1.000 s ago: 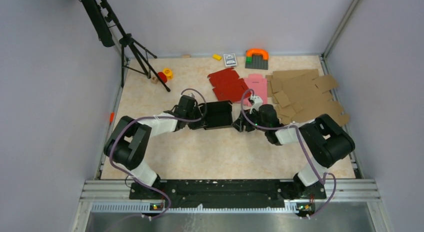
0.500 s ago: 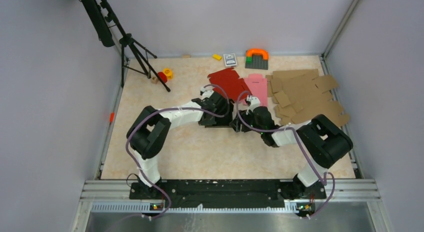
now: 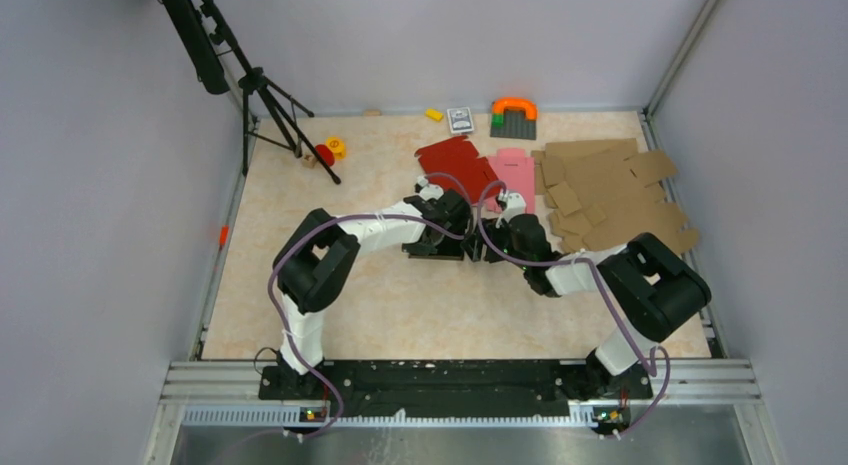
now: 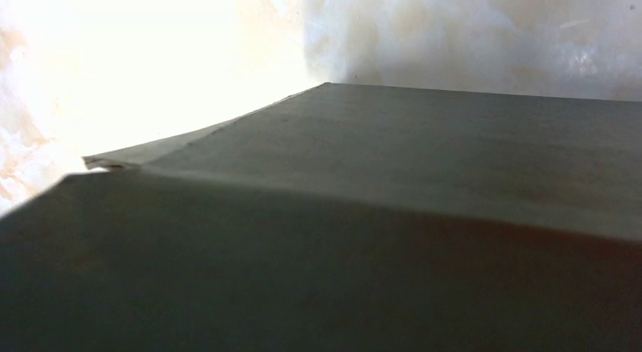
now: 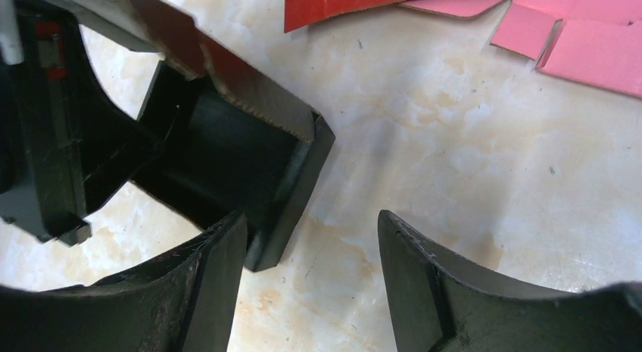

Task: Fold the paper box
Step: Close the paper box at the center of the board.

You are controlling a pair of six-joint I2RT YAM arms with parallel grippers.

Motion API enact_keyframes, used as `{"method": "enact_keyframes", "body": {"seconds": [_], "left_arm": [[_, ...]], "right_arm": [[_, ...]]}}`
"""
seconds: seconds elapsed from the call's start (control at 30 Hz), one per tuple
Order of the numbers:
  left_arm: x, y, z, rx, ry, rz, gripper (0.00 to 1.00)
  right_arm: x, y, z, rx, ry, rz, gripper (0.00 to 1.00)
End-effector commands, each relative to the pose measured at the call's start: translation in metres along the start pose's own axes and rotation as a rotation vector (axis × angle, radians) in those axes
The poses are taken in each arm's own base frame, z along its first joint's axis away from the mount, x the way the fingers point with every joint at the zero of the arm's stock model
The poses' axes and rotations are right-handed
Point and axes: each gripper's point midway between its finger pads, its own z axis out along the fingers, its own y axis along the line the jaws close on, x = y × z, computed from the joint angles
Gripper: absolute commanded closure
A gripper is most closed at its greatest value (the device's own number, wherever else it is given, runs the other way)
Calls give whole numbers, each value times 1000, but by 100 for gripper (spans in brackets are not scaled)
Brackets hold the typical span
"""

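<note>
The left arm has swung in from the left side, and now its left end effector [image 3: 445, 210] sits right over the paper box [image 3: 430, 247]. The right arm has only moved a tiny bit.

The black paper box is in the middle of the desk [image 3: 400, 315], between the two arms. It is partly folded, with walls standing up. The left end effector's fingers are pressed together. Its camera sees only dark card very close, so I cannot tell if a flap is pinched between them. The right end effector [image 5: 310, 231] has its fingers spread wide, and a corner of the box [image 5: 235, 155] pokes in just beside one finger. It holds nothing.

I think the step now is folding a wall or flap of the box. To do it well, the left arm should push slowly and bend the card along its crease. The right arm should close on that corner, so the box does not slide or twist. Pushing too hard could squash the thin card.

Count: two arms, one black box, one red blank [image 3: 455, 165], one pink blank [image 3: 515, 170]. There is one pile of brown card [image 3: 610, 190], too mixed up to count.
</note>
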Motion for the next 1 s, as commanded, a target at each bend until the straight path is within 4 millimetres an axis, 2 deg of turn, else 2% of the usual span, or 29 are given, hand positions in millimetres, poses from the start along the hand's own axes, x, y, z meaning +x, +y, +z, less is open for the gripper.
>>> {"method": "enact_keyframes", "body": {"seconds": [0.0, 0.07, 0.13, 0.23, 0.4, 0.63, 0.83, 0.97], "left_arm": [[38, 5, -10, 44, 119, 118, 100], [34, 6, -17, 60, 105, 103, 99], [31, 8, -21, 57, 98, 99, 84], [27, 5, -28, 96, 82, 80, 69], [16, -4, -42, 226, 41, 14, 62], [10, 3, -65, 332, -19, -52, 42], [11, 15, -87, 503, -69, -166, 39], [12, 39, -84, 617, -113, -330, 40]], "right_arm": [[-8, 6, 10, -1, -5, 8, 37], [-7, 8, 11, -11, 1, 10, 38], [-5, 10, 14, -13, 22, 18, 39], [-1, 17, 18, -22, 41, 5, 42], [7, 19, 20, -23, 71, 9, 53], [11, 14, 21, 1, 83, 6, 57], [12, 15, 22, -3, 88, 1, 59], [12, 16, 23, -9, 89, -4, 59]]}}
